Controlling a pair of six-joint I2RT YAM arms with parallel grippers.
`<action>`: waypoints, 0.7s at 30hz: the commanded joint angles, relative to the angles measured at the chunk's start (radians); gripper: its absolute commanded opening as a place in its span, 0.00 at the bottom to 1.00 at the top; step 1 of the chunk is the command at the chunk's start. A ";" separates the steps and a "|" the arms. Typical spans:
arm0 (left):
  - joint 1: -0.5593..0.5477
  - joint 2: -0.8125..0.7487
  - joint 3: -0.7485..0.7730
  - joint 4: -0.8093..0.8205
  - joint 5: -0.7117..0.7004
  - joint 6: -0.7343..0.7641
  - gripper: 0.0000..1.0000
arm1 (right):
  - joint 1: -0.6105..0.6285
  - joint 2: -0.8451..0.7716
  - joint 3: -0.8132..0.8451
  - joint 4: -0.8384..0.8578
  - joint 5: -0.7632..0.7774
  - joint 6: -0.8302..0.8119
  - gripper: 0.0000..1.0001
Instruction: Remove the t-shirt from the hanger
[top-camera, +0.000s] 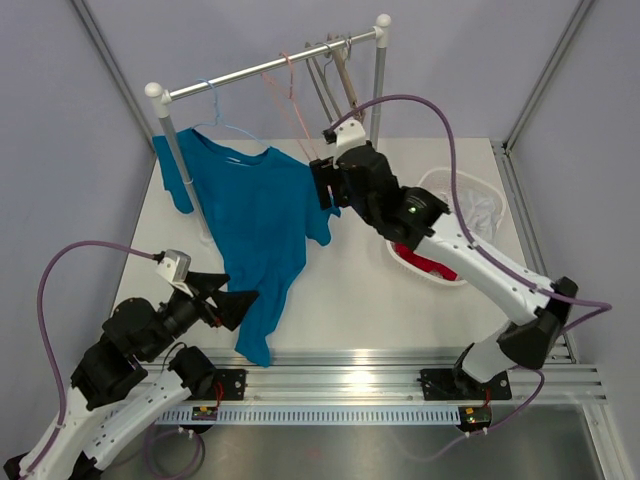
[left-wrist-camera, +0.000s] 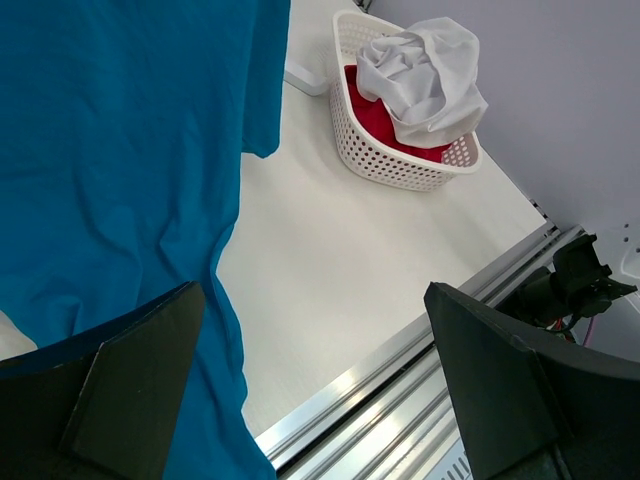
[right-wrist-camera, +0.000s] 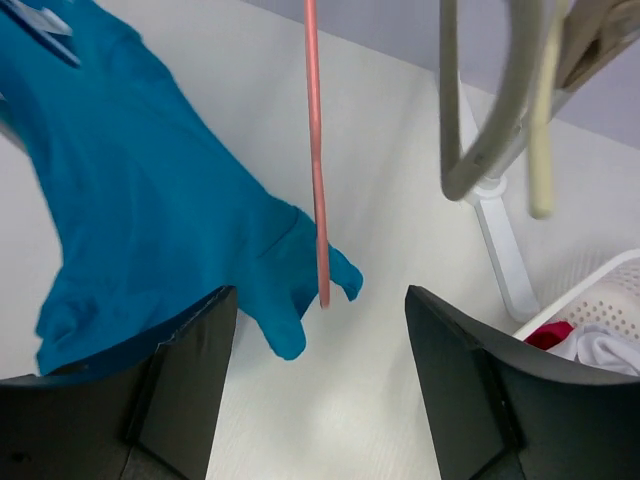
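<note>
We note t-shirt (top-camera: 255, 215) hanging on hanger (top-camera: 215, 118), left end of rail (top-camera: 270, 68). Left gripper (top-camera: 228, 296) at hem, right gripper (top-camera: 325, 185) beside sleeve: both jaws apart, holding nothing. We advise pinching fabric only and sliding shoulder off hanger gently.

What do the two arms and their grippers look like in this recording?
Left arm and right arm: white links, black joints. Left gripper and right gripper: broad black wedge-shaped fingers. A purple cable loops along each; a green light glows on the right arm.
</note>
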 joint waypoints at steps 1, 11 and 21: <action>0.010 0.005 -0.001 0.040 -0.010 0.012 0.99 | 0.006 -0.150 -0.016 0.012 -0.153 -0.005 0.77; 0.028 0.030 -0.001 0.041 -0.004 0.012 0.99 | 0.031 -0.034 0.143 0.026 -0.384 -0.129 0.15; 0.031 0.035 -0.004 0.044 0.019 0.013 0.99 | -0.046 0.276 0.464 -0.022 -0.505 -0.192 0.62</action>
